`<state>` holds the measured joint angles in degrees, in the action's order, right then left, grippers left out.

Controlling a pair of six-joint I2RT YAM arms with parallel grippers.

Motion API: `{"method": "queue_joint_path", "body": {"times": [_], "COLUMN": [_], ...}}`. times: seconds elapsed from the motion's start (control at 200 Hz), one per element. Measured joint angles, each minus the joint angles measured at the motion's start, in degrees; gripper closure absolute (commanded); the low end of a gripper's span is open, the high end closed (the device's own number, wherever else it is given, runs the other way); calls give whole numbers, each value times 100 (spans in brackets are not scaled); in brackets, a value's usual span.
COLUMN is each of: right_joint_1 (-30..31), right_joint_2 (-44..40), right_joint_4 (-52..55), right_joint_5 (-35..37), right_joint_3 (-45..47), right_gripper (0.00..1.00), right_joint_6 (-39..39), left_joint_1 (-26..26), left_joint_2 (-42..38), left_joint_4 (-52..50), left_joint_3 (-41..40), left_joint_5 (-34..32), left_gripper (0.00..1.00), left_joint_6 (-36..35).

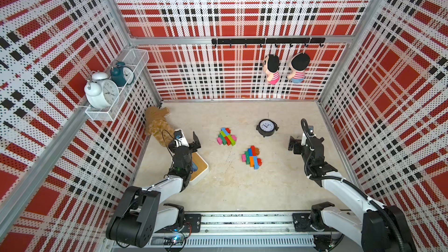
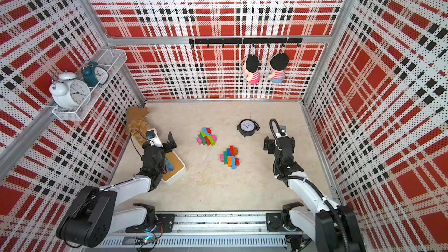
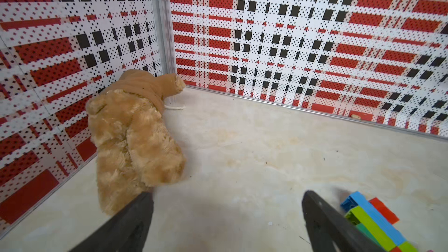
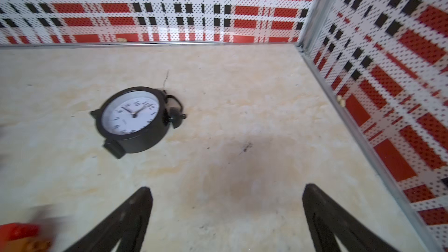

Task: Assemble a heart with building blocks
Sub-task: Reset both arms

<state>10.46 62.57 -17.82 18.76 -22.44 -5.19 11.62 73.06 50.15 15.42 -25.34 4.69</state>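
The far block cluster (image 1: 227, 136) and the near block cluster (image 1: 252, 157) are lying apart mid-worktop (image 1: 230, 190), both untouched. The left hand (image 3: 226, 195) is hovering wide open near the plush bear (image 3: 135, 136), and the right hand (image 4: 228, 189) is gaping empty by the black clock (image 4: 133, 117).

Both our grippers stand wide open.
Our left gripper (image 3: 226, 201) hovers well apart from the black clock (image 1: 267, 127), on its left; our right gripper (image 4: 226, 193) hovers near the clock's right, both arms stretched forward.
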Motion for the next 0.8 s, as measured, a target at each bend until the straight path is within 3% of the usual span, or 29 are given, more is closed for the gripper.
{"method": "queue_joint_path", "body": {"times": [0.22, 0.376, 0.506, 0.802], "right_joint_1": [-798, -920, -933, -946], "right_joint_2": [1410, 1740, 2361, 2717], "right_joint_4": [-2175, -2721, -3947, -4264], "right_joint_5": [-533, -1130, -1565, -1759], "right_joint_3": [737, 529, 520, 544], "right_gripper": [0, 0, 0, 0], "right_joint_6": [310, 295, 249, 236], "left_joint_1": [-162, -629, -927, -1010], "left_joint_2": [706, 1445, 1709, 1711], "left_joint_4": [1379, 2330, 2542, 2706], "left_joint_3": [-195, -433, -442, -367], "left_joint_5": [33, 411, 758, 1075], "left_gripper": [2, 2, 2, 2], "left_joint_6": [-601, -592, -468, -319]}}
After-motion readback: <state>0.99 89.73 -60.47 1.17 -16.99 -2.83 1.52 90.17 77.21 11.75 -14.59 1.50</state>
